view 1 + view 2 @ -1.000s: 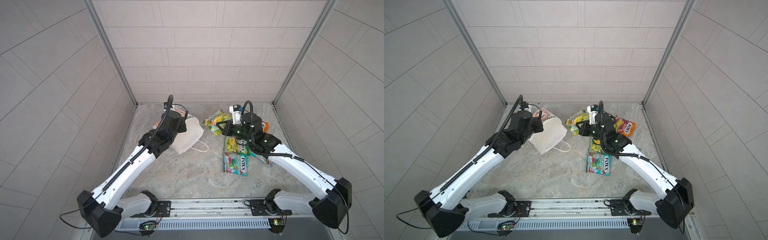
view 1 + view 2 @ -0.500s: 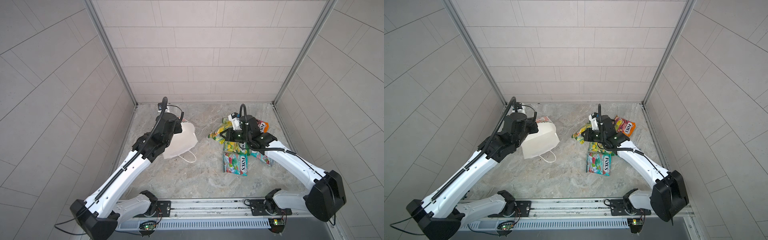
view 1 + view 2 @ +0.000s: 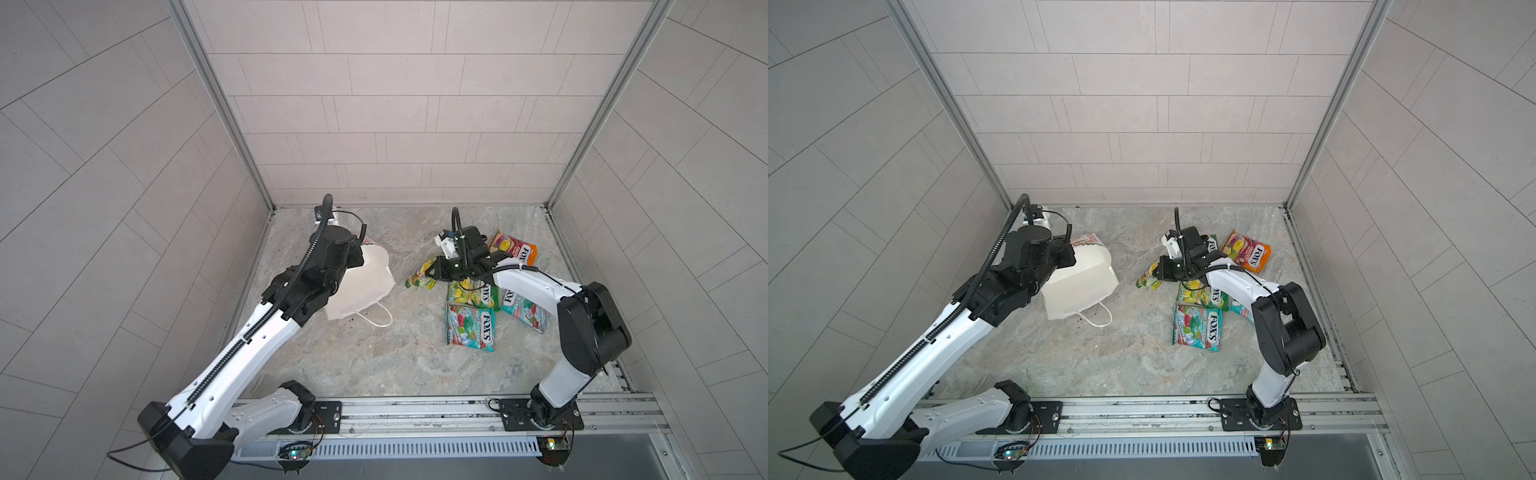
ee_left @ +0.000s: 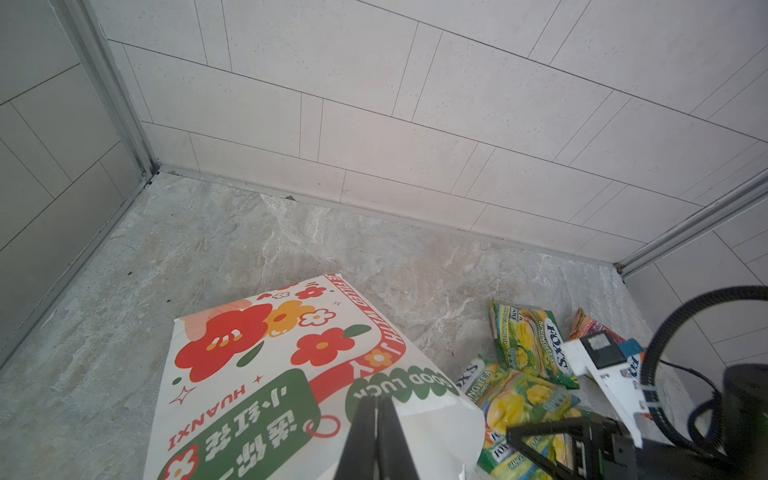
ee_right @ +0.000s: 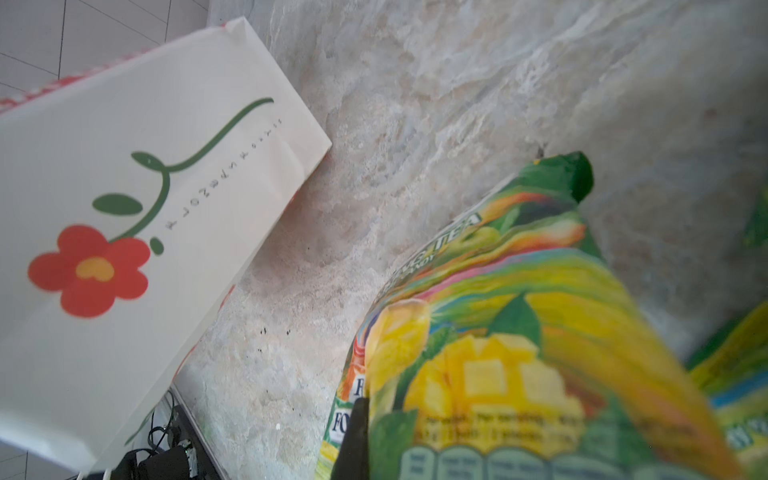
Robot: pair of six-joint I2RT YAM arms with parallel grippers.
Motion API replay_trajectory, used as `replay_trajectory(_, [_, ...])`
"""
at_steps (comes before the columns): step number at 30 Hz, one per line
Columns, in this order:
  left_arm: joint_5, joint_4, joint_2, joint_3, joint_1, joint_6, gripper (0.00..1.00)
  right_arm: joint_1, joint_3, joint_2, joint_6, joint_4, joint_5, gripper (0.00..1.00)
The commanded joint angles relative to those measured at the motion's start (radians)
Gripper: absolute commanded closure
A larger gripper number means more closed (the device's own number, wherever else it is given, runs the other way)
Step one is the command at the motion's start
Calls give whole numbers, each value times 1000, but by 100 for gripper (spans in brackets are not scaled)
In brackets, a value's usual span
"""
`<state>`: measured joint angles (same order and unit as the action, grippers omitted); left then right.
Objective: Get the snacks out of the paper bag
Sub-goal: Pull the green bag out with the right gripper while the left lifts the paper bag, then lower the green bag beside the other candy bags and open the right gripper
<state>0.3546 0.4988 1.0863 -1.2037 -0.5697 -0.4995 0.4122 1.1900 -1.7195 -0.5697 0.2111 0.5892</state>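
Observation:
The white paper bag [image 3: 365,286] [image 3: 1081,282] lies tipped over left of centre, flower print [image 4: 257,365] showing, red flower face [image 5: 124,208] turned toward the right arm. My left gripper [image 3: 360,254] [image 3: 1072,258] [image 4: 377,409] is shut on the bag's folded edge. My right gripper [image 3: 437,270] [image 3: 1162,272] [image 5: 368,415] is shut on a green-yellow snack packet [image 3: 420,277] [image 3: 1148,279] [image 5: 498,332], holding it just above the floor beside the pile. Loose snacks lie there: two other green-yellow packets [image 3: 473,293], two teal-red ones [image 3: 469,328] [image 3: 525,311] and an orange-pink one [image 3: 515,249].
The bag's white string handle [image 3: 376,318] trails on the marble floor toward the front. Tiled walls close in the back and both sides. A metal rail [image 3: 415,411] with both arm bases runs along the front edge.
My right gripper has carried the green-yellow packet from the back middle down toward the front, next to the pile. My left gripper has drawn the bag a little to the left and forward.

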Motion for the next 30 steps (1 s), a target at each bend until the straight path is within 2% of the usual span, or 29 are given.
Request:
replay_trajectory(1, [-16, -3, -14, 13, 2, -7, 100, -19, 106, -82, 45, -61, 81, 100])
replay_trajectory(11, [-61, -17, -20, 16, 2, -14, 100, -102, 318, -320, 69, 43, 136, 100])
replay_trajectory(14, [-81, -20, -21, 17, 2, -14, 100, -122, 352, -352, 90, 96, 113, 86])
replay_trajectory(17, [-119, -22, -16, 8, 2, -11, 100, -134, 381, -359, 112, 164, 73, 68])
replay_trajectory(19, [-142, -22, -9, 0, 2, -10, 100, -138, 384, -342, 126, 187, 34, 60])
replay_trajectory(23, [-177, -21, -3, -17, 2, -8, 100, -143, 386, -298, 138, 234, -48, 50])
replay_trajectory(24, [-185, -22, -1, -20, 2, -8, 100, -145, 384, -284, 147, 242, -68, 43])
replay_trajectory(25, [-188, -22, -1, -22, 2, -8, 100, -145, 385, -274, 152, 253, -93, 41])
replay_trajectory(30, [-223, -5, -2, -46, 2, -9, 100, -162, 382, -215, 179, 328, -163, 38])
